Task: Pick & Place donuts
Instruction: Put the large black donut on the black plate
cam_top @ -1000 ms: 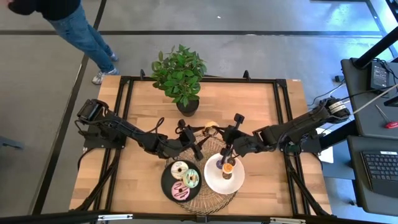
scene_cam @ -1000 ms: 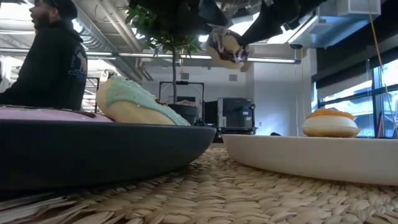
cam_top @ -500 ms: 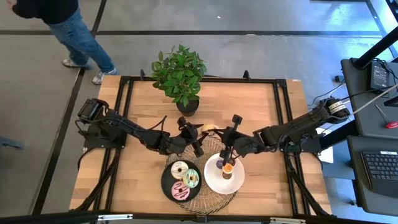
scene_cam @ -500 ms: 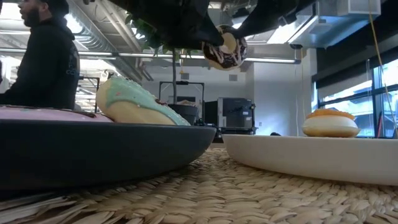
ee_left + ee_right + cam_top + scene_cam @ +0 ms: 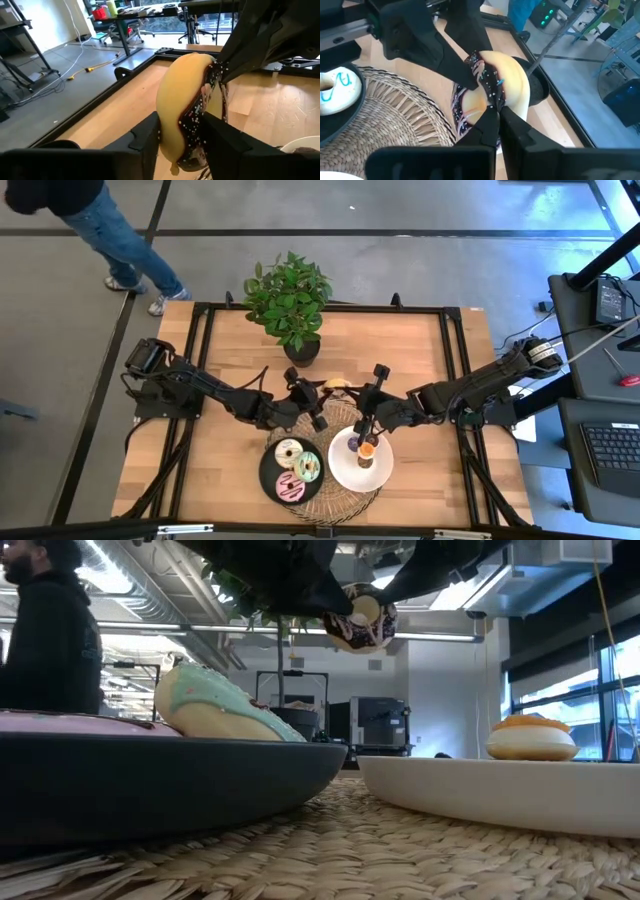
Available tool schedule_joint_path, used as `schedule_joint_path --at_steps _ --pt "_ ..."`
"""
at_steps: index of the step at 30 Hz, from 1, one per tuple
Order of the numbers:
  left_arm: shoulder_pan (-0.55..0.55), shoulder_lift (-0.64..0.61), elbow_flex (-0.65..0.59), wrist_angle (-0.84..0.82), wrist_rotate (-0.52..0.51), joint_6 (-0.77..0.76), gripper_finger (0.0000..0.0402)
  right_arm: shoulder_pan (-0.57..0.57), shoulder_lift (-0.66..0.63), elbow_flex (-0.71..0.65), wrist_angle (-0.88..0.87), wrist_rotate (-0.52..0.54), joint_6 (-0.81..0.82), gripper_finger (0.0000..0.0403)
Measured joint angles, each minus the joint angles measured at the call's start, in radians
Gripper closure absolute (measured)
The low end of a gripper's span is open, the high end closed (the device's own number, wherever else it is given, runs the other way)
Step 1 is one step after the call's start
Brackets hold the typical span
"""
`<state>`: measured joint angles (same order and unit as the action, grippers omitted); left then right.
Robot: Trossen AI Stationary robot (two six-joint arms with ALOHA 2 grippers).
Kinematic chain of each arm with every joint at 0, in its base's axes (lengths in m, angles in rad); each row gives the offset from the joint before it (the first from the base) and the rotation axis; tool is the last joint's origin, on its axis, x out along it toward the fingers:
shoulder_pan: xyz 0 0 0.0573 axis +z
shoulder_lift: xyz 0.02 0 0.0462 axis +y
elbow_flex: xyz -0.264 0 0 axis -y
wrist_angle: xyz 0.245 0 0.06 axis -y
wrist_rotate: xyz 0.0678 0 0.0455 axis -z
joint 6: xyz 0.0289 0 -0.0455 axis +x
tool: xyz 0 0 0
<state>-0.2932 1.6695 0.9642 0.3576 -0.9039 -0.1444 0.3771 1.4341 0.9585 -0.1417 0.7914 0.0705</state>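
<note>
A sprinkled chocolate donut (image 5: 338,385) with a cream underside hangs in the air above the woven mat (image 5: 325,505), seen face-on in the low view (image 5: 360,622). My left gripper (image 5: 182,137) comes from the table's left and my right gripper (image 5: 497,122) from the right; both are shut on it. On the black plate (image 5: 268,472) lie a cream-white donut (image 5: 290,452), a mint-green donut (image 5: 307,468) and a pink donut (image 5: 290,488). An orange mini donut (image 5: 367,449) and a brown mini donut (image 5: 364,464) sit on the white plate (image 5: 382,470). My left gripper pinches the donut across its thickness, one finger (image 5: 147,137) on the cream underside (image 5: 167,120), the other on the sprinkled chocolate face (image 5: 200,117). The fingers come nearly level from the table's left. The donut stands on edge, lifted clear. My right gripper pinches the donut's rim (image 5: 487,97) between its two nearly closed fingers (image 5: 517,127), on the side away from the left gripper. They come from the table's right, slanting slightly down. The donut is clear of the mat.
A potted plant (image 5: 290,300) stands at the table's far edge, just behind the grippers. A person (image 5: 100,220) walks on the floor beyond the far left corner. Bare wood (image 5: 230,350) lies to the left and right of the mat.
My left gripper has moved a little toward the donut that my right gripper holds up, and its fingers have taken hold of the donut's two faces. The donut has stayed in the air, shifting only slightly. The person has walked farther left.
</note>
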Motion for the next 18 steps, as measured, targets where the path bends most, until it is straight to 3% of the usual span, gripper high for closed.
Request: schedule_joint_path --at_steps 7,13,18 --pt "-0.012 -0.003 0.000 0.001 0.000 0.001 0.0333 0.000 -0.001 0.000 -0.004 -0.062 -0.055 0.0356" --pt "-0.075 -0.046 0.001 -0.097 0.003 0.031 0.0376 0.001 -0.035 0.000 -0.052 -0.095 -0.088 0.0279" --pt "-0.142 -0.129 0.001 -0.318 0.152 -0.097 0.0380 0.000 -0.132 0.000 -0.208 -0.196 0.005 0.0222"
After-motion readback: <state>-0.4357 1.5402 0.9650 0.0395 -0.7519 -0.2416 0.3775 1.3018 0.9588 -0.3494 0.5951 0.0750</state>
